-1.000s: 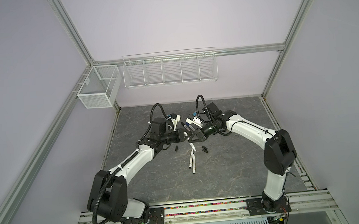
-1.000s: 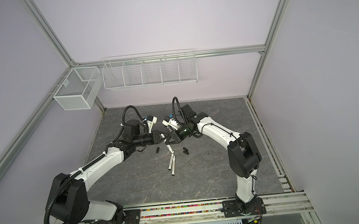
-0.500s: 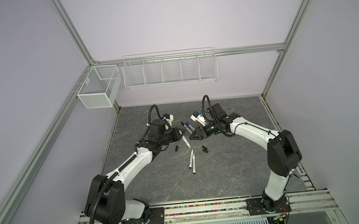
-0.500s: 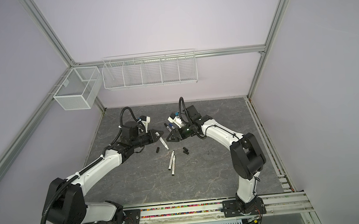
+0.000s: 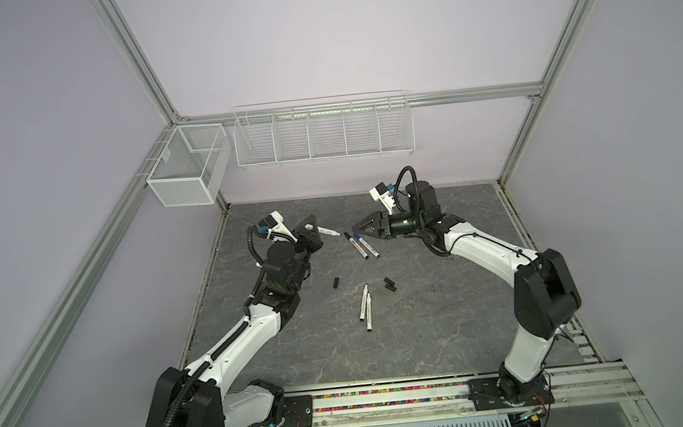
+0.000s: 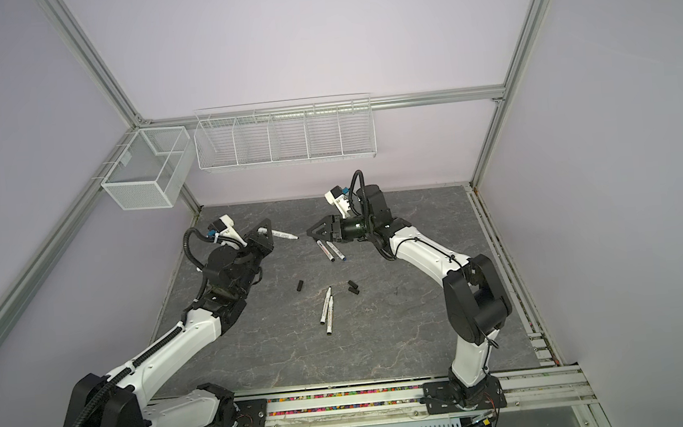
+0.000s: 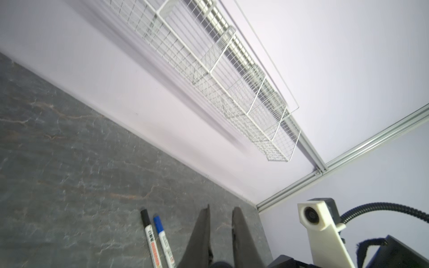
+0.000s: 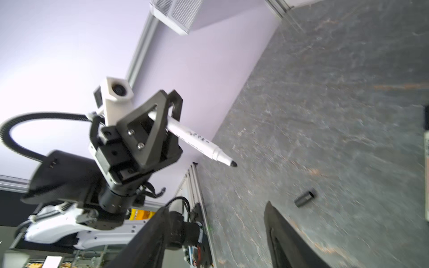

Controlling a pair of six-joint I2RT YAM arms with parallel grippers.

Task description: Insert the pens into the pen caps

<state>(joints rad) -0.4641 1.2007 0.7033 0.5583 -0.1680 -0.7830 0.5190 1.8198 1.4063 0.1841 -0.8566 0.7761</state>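
Note:
My left gripper (image 5: 310,224) is shut on an uncapped white pen (image 5: 326,231), held above the mat at the back left with its bare black tip toward the middle; the right wrist view shows this pen (image 8: 197,141) crossing the jaws near its rear end. My right gripper (image 5: 357,230) hovers open and empty facing it, a short gap away. Two capped pens, one black-capped (image 5: 355,244) and one blue-capped (image 5: 366,246), lie below between the grippers. Two uncapped pens (image 5: 365,306) lie mid-mat. Three loose black pen caps: one (image 5: 335,282) on the left, two (image 5: 389,284) on the right.
A wire basket (image 5: 323,134) hangs on the back wall and a mesh box (image 5: 188,166) on the left rail. The grey mat (image 5: 444,319) is bounded by walls at back and sides and by the arm rail (image 5: 387,398) in front.
The two grippers, close together a second ago, have drawn apart. The right gripper has opened and risen toward the back wall; the left has swung left, keeping the pen.

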